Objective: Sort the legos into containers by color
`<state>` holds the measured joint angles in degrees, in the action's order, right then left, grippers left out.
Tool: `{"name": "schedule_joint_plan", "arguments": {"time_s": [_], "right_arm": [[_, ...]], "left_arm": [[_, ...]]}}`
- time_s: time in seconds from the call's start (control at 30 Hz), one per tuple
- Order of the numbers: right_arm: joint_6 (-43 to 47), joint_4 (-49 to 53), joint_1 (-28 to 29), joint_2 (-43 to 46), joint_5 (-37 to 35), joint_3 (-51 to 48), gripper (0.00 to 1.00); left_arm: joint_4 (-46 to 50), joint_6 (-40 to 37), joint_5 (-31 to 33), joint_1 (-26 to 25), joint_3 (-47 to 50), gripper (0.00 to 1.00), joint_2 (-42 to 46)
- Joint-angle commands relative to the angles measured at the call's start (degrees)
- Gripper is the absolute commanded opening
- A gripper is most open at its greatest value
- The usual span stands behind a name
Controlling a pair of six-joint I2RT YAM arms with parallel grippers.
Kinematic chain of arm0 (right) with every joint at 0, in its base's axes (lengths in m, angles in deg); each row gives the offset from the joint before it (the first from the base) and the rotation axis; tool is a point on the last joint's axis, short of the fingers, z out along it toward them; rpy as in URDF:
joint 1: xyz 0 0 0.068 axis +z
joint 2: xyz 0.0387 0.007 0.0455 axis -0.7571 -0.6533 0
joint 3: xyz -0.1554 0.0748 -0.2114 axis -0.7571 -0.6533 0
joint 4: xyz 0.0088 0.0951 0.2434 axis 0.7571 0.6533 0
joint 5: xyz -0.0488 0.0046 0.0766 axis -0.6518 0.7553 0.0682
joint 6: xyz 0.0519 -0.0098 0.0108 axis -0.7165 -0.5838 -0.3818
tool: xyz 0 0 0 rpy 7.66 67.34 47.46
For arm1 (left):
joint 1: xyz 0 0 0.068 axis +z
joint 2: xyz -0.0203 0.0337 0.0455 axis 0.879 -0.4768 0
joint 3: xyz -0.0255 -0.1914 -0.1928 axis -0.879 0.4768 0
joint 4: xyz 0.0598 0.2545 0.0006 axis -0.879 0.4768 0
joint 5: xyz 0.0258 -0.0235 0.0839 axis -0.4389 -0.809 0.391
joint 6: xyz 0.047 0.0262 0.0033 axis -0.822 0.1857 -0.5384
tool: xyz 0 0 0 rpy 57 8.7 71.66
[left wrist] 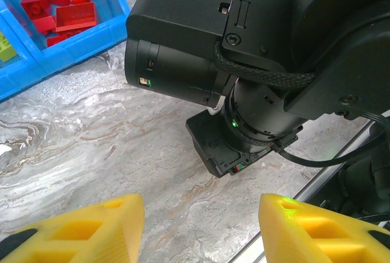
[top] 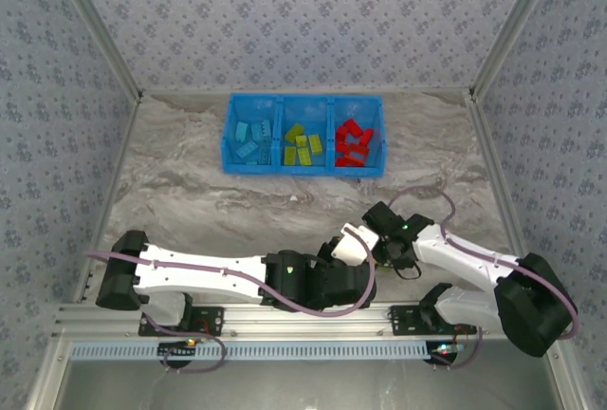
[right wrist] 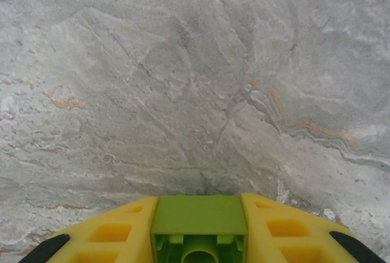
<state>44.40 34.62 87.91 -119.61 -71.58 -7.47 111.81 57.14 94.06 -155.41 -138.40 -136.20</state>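
At the near side of the counter (top: 237, 206), right of centre: my right pincer (right wrist: 199, 207) is clamped on one lime green lego (right wrist: 199, 220), which sits squeezed between both yellow fingers (right wrist: 116, 229) over bare marble. I cannot tell whether the brick touches the surface.

My left pincer (left wrist: 201, 214) is spread apart with nothing between its fingers, and it faces the right arm's black wrist (left wrist: 244, 92).

The bin (top: 303, 171) sits at the far side, well apart from both pincers. It holds light blue legos (top: 251, 139) in the left compartment, lime green legos (top: 302, 147) in the middle and red legos (top: 353, 142) in the right.
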Motion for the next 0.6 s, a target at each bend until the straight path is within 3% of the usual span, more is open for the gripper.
{"name": "schedule_joint_plan", "arguments": {"time_s": [0.0,0.23,0.57], "right_arm": [[-0.7,0.5,0.1,0.2,-0.9,0.5,0.32],[2.8,3.3,3.7,-3.5,-5.1,11.7,0.32],[14.8,6.3,2.5,-31.1,-7.5,53.5,0.32]], "left_arm": [[-1.0,-1.2,-0.2,-0.5,-1.8,0.53,0.5],[6.2,1.2,5.0,0.5,-6.7,0.54,1.1],[15.5,1.1,-0.8,16.6,-13.5,0.57,7.3]]}}
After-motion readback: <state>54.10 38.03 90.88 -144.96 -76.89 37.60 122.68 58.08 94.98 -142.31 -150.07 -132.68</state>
